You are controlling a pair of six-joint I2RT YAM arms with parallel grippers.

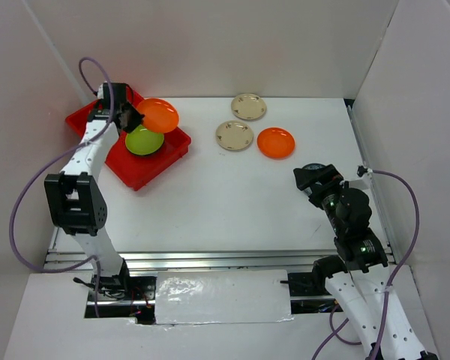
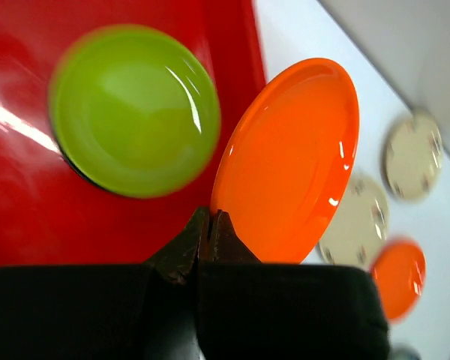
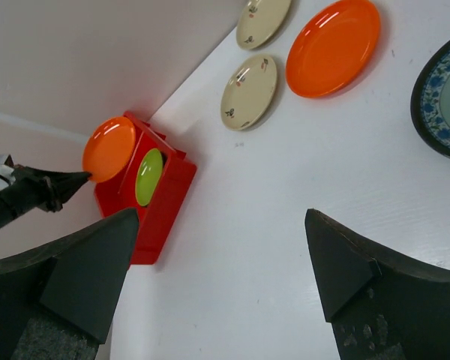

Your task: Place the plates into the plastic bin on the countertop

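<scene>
Where the top camera looks down, your left gripper (image 1: 137,118) is clamped on the rim of an orange plate (image 1: 160,115), held off the surface above the far right edge of the red plastic bin (image 1: 165,161). A lime green plate (image 1: 144,140) lies flat inside that bin. Out on the white countertop (image 1: 232,202), two beige plates (image 1: 248,106) lie near each other, and a second orange plate (image 1: 276,142) lies just beside the nearer one. Your right gripper (image 1: 315,178) hovers at the right side, well apart from the bin

From your left wrist, both black fingertips are pinched together on the held plate's lower edge, and the plate stands tilted, its hollow face turned up and away from the lime green plate. A dark rim (image 2: 73,159) shows under the lime one's lower left edge; you cannot tell what it belongs to

From your right wrist, the two fingers stand wide apart with only bare countertop between them. A dark teal patterned plate (image 3: 444,97) lies at the right edge, beside the second orange plate
</scene>
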